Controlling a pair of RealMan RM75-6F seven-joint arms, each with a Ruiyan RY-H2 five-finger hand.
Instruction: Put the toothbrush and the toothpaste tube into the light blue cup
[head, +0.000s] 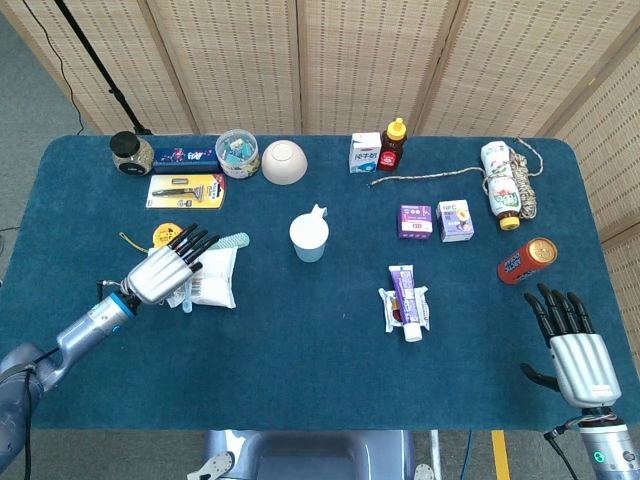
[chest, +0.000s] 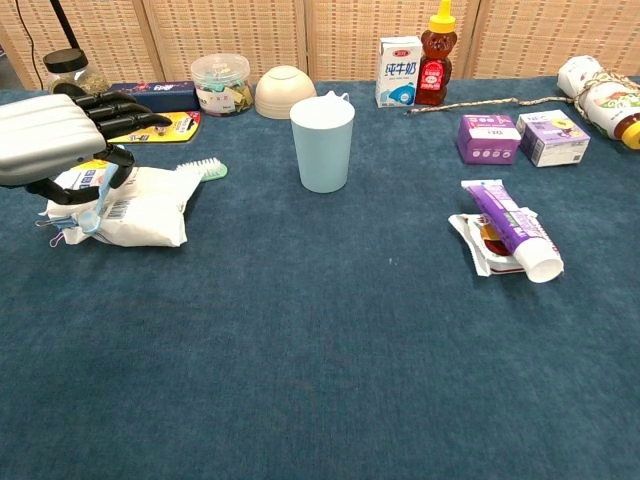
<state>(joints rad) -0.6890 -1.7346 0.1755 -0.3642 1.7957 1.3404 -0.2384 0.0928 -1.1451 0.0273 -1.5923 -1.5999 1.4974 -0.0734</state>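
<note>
While my right hand (head: 574, 345) waits open nearest me, the toothpaste tube (chest: 514, 229) lies mid-worktop; my left hand (chest: 55, 135) hovers open over the toothbrush (chest: 150, 177), ready to grasp; the light blue cup (chest: 322, 141) stands beyond.

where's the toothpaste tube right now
The toothpaste tube lies flat on a torn wrapper, right of the table's centre in the head view, below the two small purple boxes and to the right of the light blue cup.
</note>
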